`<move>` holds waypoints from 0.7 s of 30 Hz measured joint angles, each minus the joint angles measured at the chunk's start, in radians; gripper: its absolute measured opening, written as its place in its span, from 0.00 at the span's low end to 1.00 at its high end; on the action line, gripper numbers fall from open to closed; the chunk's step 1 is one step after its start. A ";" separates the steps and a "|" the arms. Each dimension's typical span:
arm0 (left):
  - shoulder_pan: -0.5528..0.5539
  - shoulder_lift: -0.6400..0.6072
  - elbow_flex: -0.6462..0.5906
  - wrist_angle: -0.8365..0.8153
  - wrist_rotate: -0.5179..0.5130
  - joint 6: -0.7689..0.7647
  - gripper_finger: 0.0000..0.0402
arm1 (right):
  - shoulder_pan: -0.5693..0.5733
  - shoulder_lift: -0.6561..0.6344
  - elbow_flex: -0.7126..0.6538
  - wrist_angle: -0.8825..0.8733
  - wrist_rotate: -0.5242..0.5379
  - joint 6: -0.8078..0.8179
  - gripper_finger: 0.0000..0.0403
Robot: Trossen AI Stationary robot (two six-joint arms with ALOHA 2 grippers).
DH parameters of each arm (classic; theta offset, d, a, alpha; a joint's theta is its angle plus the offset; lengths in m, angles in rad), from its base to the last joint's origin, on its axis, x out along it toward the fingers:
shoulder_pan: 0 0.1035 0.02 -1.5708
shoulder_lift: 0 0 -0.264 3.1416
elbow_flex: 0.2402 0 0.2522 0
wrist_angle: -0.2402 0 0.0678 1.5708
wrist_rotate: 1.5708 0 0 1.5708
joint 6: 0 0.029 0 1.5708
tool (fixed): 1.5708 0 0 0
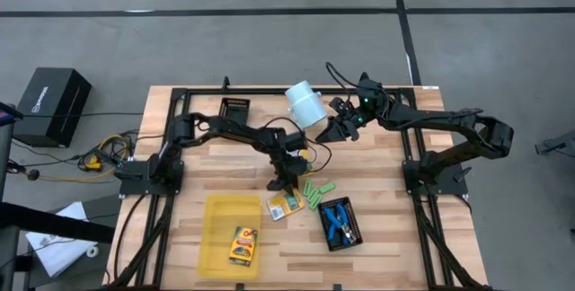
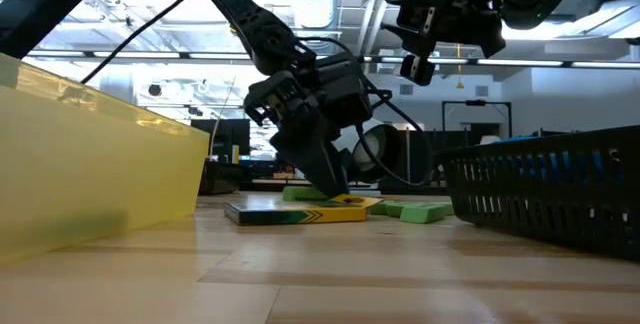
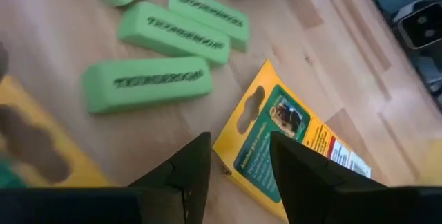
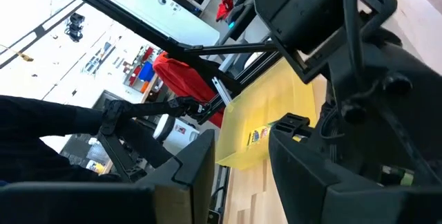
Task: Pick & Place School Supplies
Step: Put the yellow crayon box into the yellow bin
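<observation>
High view shows a wooden table (image 1: 377,255) with the left arm reaching to the middle and the right arm held up high near the back, by a white cup (image 1: 305,104). The yellow tray (image 1: 216,228) is the biggest thing on the table, and it has one orange-yellow box (image 1: 243,246) lying in it. Next comes the black mesh tray (image 1: 341,224), which holds the blue-handled tools (image 1: 338,222). The left gripper (image 3: 238,162) is down low over a second flat box (image 3: 293,141) that lies on the wood between the two trays. Its fingers stand apart with one end of that box between them, and they hold nothing yet. This box looks like thin card, so it should be light, a bit stiff and easy to crush. A good place to hold it is across its two long sides, with a soft squeeze. It lies flat, so the fingers may slip on it. Little green oblong pieces (image 3: 148,82) sit just beside the box and could get bumped. The right gripper (image 2: 430,44) hangs in the air, partly open and holding nothing.
</observation>
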 joint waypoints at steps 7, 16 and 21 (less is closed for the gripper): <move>-0.006 0.000 -0.002 -0.002 -0.008 0.003 0.30 | 0.001 0.000 0.000 0.004 -0.014 0.001 0.32; -0.005 0.001 -0.003 -0.003 -0.011 -0.051 0.01 | -0.001 0.000 0.000 0.032 -0.014 0.001 0.32; -0.003 -0.012 0.013 -0.018 0.007 -0.125 0.00 | -0.001 0.000 0.000 0.039 -0.018 0.001 0.32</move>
